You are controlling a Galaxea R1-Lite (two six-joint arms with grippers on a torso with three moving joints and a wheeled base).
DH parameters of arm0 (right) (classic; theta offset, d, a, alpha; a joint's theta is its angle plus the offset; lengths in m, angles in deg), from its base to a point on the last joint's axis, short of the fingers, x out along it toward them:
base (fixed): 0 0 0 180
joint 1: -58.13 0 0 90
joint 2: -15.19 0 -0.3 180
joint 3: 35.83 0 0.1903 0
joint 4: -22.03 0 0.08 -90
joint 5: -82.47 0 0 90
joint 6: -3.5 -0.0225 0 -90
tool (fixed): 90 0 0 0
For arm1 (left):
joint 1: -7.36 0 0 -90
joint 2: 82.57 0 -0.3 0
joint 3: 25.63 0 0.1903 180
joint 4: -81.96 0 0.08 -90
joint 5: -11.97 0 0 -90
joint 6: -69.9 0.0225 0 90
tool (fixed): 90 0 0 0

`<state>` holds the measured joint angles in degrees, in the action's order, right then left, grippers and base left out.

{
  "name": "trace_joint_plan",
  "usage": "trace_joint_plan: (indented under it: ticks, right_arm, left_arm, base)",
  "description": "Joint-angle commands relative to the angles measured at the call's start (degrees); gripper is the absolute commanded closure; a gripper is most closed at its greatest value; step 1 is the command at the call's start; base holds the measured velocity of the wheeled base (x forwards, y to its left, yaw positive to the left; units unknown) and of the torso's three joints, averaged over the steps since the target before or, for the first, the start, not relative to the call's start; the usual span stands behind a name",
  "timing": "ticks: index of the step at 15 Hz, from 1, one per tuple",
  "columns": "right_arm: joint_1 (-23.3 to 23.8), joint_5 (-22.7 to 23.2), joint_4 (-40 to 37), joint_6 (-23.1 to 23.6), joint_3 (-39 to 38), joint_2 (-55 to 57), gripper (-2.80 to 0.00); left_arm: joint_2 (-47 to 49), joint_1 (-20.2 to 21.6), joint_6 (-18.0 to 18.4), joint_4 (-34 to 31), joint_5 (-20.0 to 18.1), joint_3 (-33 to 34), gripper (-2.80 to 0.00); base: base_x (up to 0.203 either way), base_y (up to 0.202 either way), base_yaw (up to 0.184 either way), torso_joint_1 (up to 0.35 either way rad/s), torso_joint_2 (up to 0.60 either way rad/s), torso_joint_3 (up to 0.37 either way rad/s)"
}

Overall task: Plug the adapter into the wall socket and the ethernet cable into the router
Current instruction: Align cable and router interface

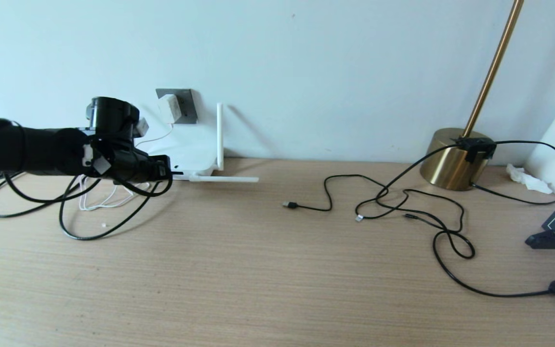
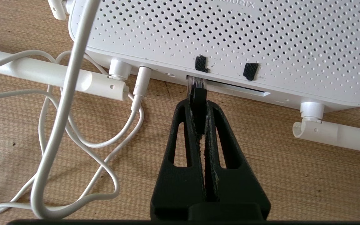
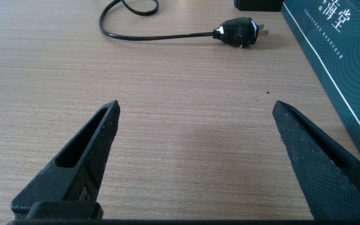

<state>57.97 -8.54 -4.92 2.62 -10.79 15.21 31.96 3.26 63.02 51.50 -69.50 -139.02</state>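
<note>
clamping the ethernet cable (image 2: 198, 100) just behind its clear plug, left pincer (image 2: 198, 103) pressed tight, fingers (image 2: 183, 156) nearly meeting on the black boot. clear plug tip set at the mouth of a port on the router (image 2: 230, 37) edge, how deep cannot be told. reaching in from the left across the table (image 1: 258, 279) in the head view, black arm low over the wood, rest of the cable trailing in loops beneath it. lying flat on the table against the wall, router with one antenna (image 1: 219, 135) upright and another (image 1: 224, 179) stretched out along the wood. seated in the wall socket (image 1: 186, 103) above the router, the adapter (image 1: 167, 109), its thin white cord (image 2: 58, 125) running down and coiling beside the router, its end plugged into the router edge near the ethernet port. hovering well apart on the far right side, right pincer (image 3: 195, 107) spread wide and gripping nothing, bare wood between its fingers. lying ahead of it, a black mains plug (image 3: 239, 31) on a black lead, with a dark green box (image 3: 339, 56) alongside. standing by the wall on the right, a brass lamp base (image 1: 451, 161) with loose black cables (image 1: 403, 202) sprawled before it.
</note>
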Motion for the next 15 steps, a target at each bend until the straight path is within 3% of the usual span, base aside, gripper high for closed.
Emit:
trace_joint_plan:
  ticks: [1, 15]
  right_arm:
    - [0.0, 0.0, 0.0, 0.0, 0.0, 0.1, -2.80]
    - [0.0, 0.0, 0.0, 0.0, 0.0, 0.1, -2.80]
  left_arm:
    - [-0.2, 0.0, 0.4, -0.3, 0.1, 0.1, 0.00]
    - [0.2, -0.2, 0.9, 0.0, -1.0, -0.2, 0.00]
  base:
    - [0.000, 0.000, 0.000, 0.000, 0.00, 0.000]
    - [0.000, 0.000, 0.000, 0.000, 0.00, 0.000]
